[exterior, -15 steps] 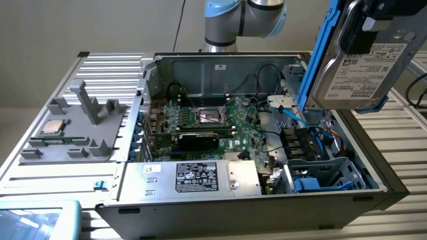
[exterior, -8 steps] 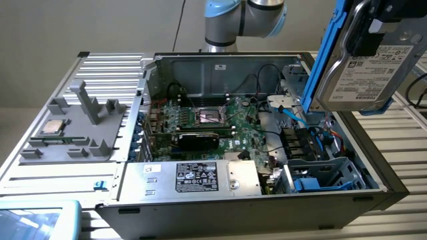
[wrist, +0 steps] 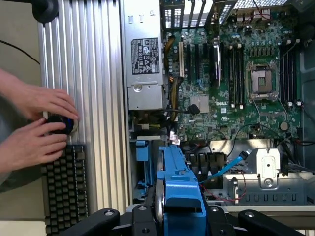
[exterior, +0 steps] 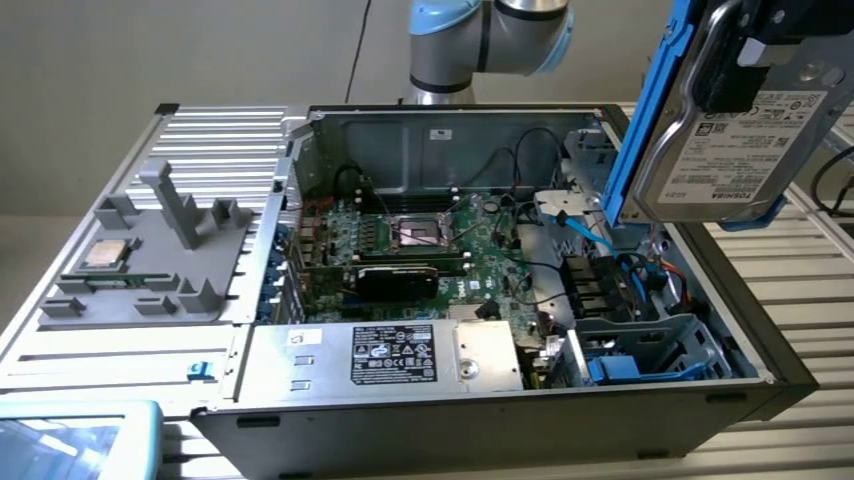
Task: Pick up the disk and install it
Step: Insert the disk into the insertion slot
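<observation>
Robot's black two-fingered gripper (exterior: pixel 737 70) (wrist: pixel 179 219) clamped on the flat silver-grey hard disk with white printed label and bright blue plastic frame (exterior: pixel 727 140) (wrist: pixel 179 189), finger on either side of the frame. The disk hangs on edge, clear above the open grey metal computer case (exterior: pixel 441 135) lying on its side, over the case's side at the exterior view's right. Inside the case: green motherboard (exterior: pixel 427 250), silver power-supply box with black label (exterior: pixel 400 355); beside the case, a person's two hands (wrist: pixel 29 142) around a round black knob (wrist: pixel 61 124).
</observation>
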